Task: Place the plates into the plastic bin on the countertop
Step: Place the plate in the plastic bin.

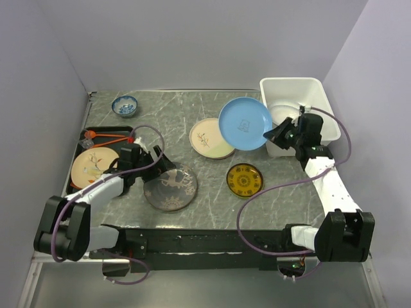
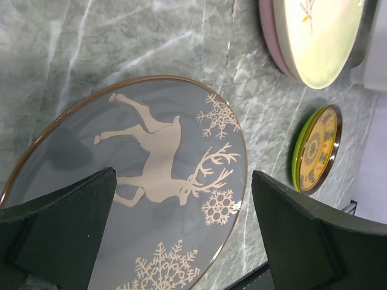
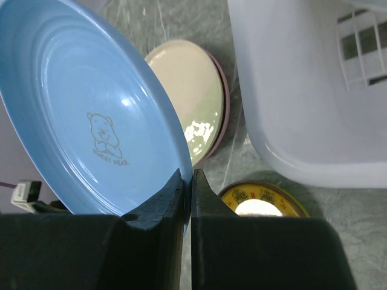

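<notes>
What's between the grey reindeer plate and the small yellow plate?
Nothing. Only bare countertop separates the reindeer plate from the yellow plate, which shows in both the top and left wrist views.

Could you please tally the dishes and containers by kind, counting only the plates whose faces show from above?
Plates: 6 (blue plate, cream plate, yellow plate, grey plate, peach plate, white plate)
Bowl: 1
Bin: 1
Tray: 1
Total: 9
</notes>
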